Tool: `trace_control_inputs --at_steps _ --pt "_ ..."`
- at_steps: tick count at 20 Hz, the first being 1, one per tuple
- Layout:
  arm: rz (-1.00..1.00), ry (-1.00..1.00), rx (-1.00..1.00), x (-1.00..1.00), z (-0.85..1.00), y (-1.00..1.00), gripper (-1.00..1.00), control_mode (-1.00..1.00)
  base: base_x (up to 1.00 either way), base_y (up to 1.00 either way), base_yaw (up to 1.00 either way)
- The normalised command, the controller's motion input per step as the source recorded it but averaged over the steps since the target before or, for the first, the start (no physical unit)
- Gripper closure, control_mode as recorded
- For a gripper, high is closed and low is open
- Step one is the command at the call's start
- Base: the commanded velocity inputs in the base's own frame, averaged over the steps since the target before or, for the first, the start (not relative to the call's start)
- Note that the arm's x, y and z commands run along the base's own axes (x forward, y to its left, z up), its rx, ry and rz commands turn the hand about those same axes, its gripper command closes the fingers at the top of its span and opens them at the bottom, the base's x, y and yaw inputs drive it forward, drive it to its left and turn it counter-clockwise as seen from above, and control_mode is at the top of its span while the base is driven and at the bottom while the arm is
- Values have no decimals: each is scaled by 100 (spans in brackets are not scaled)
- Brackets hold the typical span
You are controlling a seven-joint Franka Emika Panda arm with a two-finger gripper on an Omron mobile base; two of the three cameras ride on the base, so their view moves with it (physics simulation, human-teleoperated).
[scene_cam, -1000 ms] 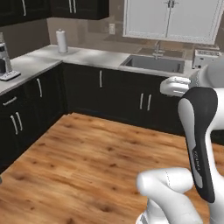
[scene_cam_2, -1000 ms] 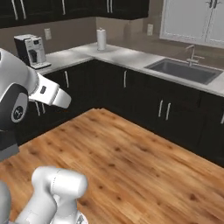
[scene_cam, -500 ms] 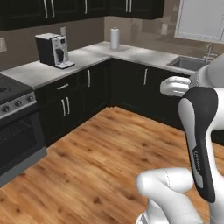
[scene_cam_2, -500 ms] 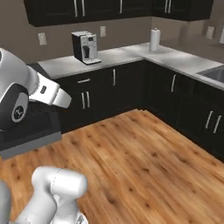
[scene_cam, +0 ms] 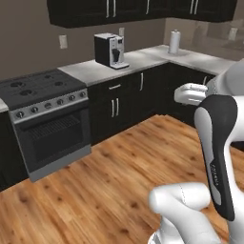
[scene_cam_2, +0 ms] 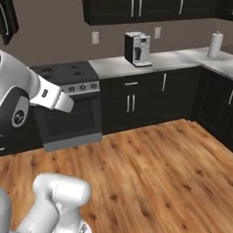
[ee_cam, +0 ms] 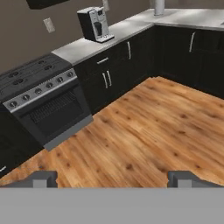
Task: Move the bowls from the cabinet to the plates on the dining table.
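Phase: transit, judged, arm tucked for driving | fingers spread wide, holding nothing | bowls: nowhere seen; likely behind shut doors of wall cabinet | ahead: stove, coffee machine on counter, wood floor

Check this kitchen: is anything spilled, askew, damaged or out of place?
Nothing stands out. The coffee machine and paper towel roll stand upright on the counter, the stove door is shut, and the wood floor looks unspilled.
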Motion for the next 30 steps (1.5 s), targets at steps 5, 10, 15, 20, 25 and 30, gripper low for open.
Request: trace_control_inputs --at_steps 5,10,15,20,25,30 --pt "0 0 0 0 0 0 -100 100 15 56 27" --pt "0 0 0 0 0 0 -100 100 48 56 17" --pt "0 0 0 0 0 0 -100 100 47 62 15" --pt "0 0 0 0 0 0 -100 100 27 73 17" --pt "0 0 0 0 0 0 -100 100 14 77 19" --pt "0 0 0 0 0 0 -100 100 17 72 21"
